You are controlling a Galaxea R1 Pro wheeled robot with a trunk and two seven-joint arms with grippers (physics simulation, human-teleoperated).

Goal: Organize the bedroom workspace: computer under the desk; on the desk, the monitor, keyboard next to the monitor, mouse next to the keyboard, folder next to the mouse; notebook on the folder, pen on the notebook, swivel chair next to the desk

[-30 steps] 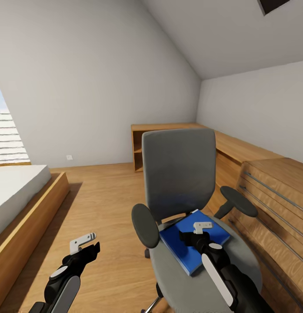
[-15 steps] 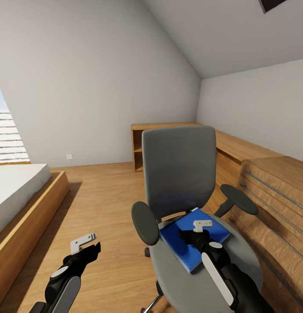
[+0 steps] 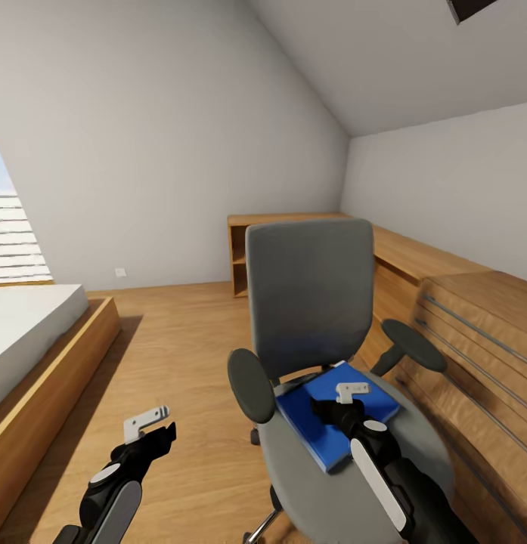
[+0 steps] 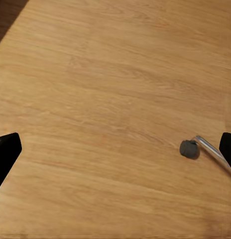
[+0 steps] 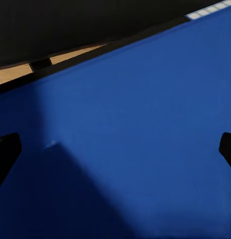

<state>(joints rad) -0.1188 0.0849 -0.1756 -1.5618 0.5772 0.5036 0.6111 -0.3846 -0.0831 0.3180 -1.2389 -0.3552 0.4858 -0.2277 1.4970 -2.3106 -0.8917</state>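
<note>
Blue folder (image 3: 335, 412) on swivel chair (image 3: 308, 302), no writing

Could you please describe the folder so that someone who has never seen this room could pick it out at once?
Find the swivel chair with the tall grey back, standing on the wood floor beside the low wooden units. The folder lies flat on its seat, between the black armrests, with the right gripper over it. It is the sole bright blue thing here.

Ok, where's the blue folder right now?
In the head view the blue folder lies flat on the swivel chair seat, between the armrests, with the right gripper directly above it; the right wrist view looks straight down onto its cover.
</note>
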